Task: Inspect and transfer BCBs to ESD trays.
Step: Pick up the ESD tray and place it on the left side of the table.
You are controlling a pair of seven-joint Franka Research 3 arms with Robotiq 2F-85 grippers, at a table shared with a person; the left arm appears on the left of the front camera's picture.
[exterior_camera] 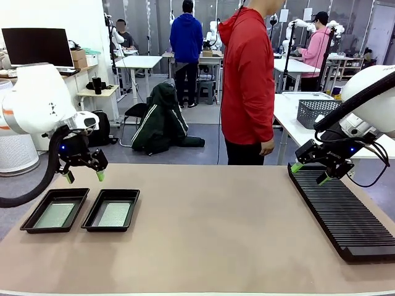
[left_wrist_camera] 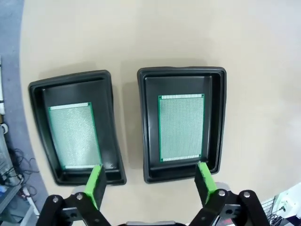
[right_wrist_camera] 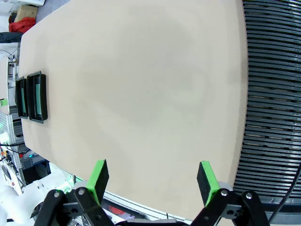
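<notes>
Two black ESD trays lie side by side at the table's left: the outer tray (exterior_camera: 26, 224) (left_wrist_camera: 36, 89) and the inner tray (exterior_camera: 89, 223) (left_wrist_camera: 183, 71). Each holds one flat pale-green BCB, one in the outer tray (exterior_camera: 55, 214) (left_wrist_camera: 74, 135) and one in the inner tray (exterior_camera: 115, 214) (left_wrist_camera: 181, 127). My left gripper (exterior_camera: 84, 176) (left_wrist_camera: 150, 181) hovers open above the trays, nothing between its fingers. My right gripper (exterior_camera: 310, 173) (right_wrist_camera: 153, 181) hangs open and empty over the far end of the rack.
A long black ribbed rack (exterior_camera: 342, 213) (right_wrist_camera: 273, 94) lies along the table's right side. A person in a red top (exterior_camera: 248, 80) stands at the far edge. A dark mesh basket (exterior_camera: 315, 111) sits on the white table behind. Bare tan tabletop (exterior_camera: 216, 228) spans the middle.
</notes>
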